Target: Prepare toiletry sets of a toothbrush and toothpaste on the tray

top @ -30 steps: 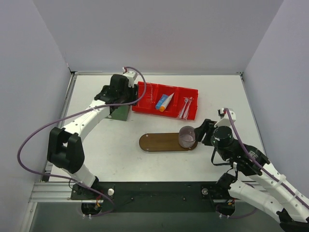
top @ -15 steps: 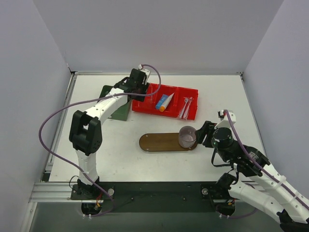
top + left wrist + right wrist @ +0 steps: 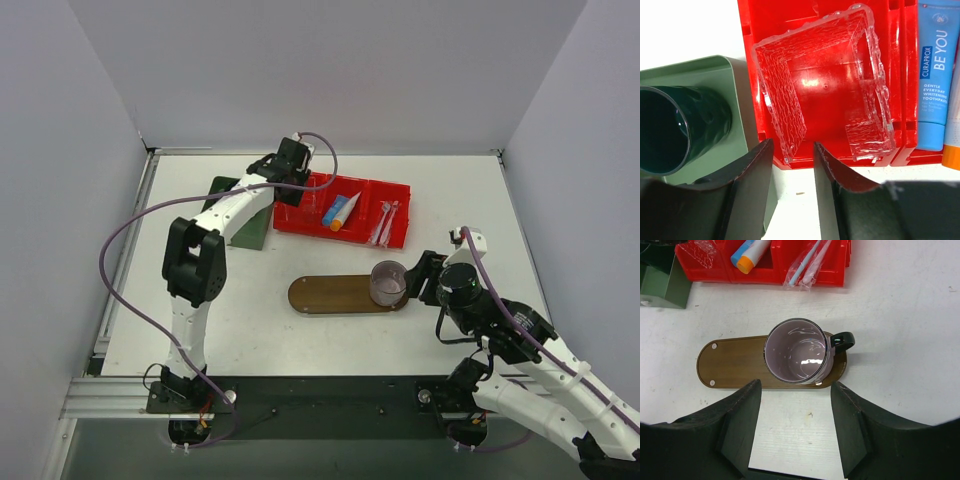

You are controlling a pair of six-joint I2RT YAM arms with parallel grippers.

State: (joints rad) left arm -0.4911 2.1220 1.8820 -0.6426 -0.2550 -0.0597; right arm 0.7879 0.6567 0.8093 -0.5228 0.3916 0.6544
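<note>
Pink mug (image 3: 797,350) is standing upright on the right end of the tray (image 3: 735,362), handle sticking out to the right past the board's edge. The rest of the tray is bare wood, with the little studs showing at the left end.

Right gripper (image 3: 795,390) sits high, just to the right of the mug. Its jaws are spread wide with nothing between them, so the mug isn't held.

Everything else is at the back of the table (image 3: 250,330). The red bin (image 3: 400,238) has a blue toothpaste (image 3: 934,75) tube in the middle compartment, an orange cap showing next to it. The toothbrushes (image 3: 807,262) are in their wrappers in the right compartment, poking out a bit over the near wall. The left compartment only has a crinkly clear plastic piece (image 3: 825,85), tipped at an angle.

Left gripper (image 3: 792,150) is right over the near wall of that left compartment. Its jaws are apart, with only a narrow gap, and they're not clamped on anything. One corner of the clear plastic shows in the gap, but I can't tell if it's touching.

The dark green mug (image 3: 670,130) is sitting in the green box (image 3: 715,70) just left of the bin — well away from the tray.
</note>
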